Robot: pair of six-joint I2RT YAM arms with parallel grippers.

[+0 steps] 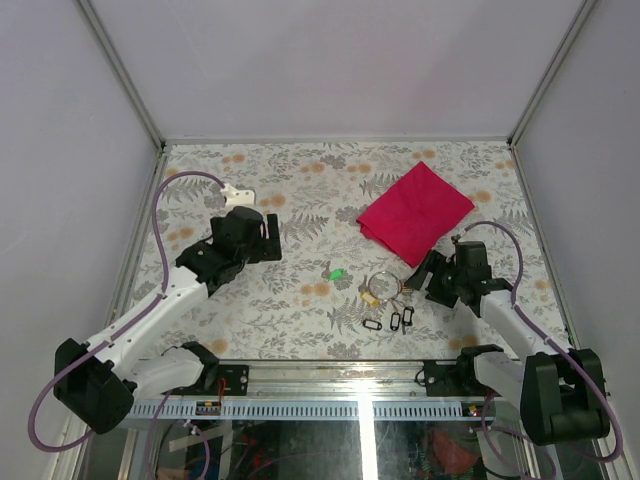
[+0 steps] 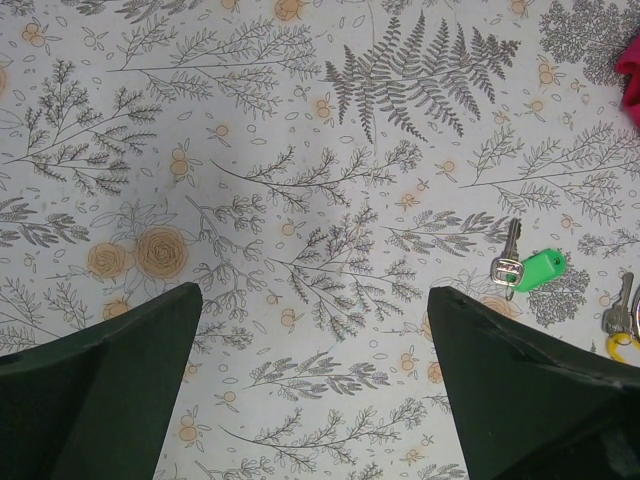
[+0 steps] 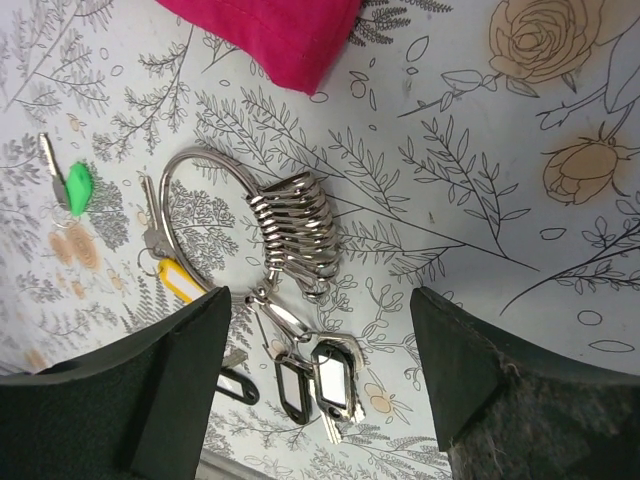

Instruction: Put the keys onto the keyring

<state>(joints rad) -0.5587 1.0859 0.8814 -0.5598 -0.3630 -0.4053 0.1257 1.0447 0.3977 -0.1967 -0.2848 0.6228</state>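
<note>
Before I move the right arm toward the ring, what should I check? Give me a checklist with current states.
1. Right gripper open, empty: ok.
2. Left gripper open, empty: ok.
3. Thin silver wire keyring lying flat, uncovered: ok.
4. Pink cloth clear of the keyring: ok.
5. Black-framed plastic key tags threaded on the keyring: cannot tell.
6. Green-tagged metal key on the keyring: not ok, it lies apart.

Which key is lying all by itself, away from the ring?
The green-tagged key. It lies alone, apart from the keyring, while the yellow-tagged key and black-tagged keys crowd right beside the ring.
</note>
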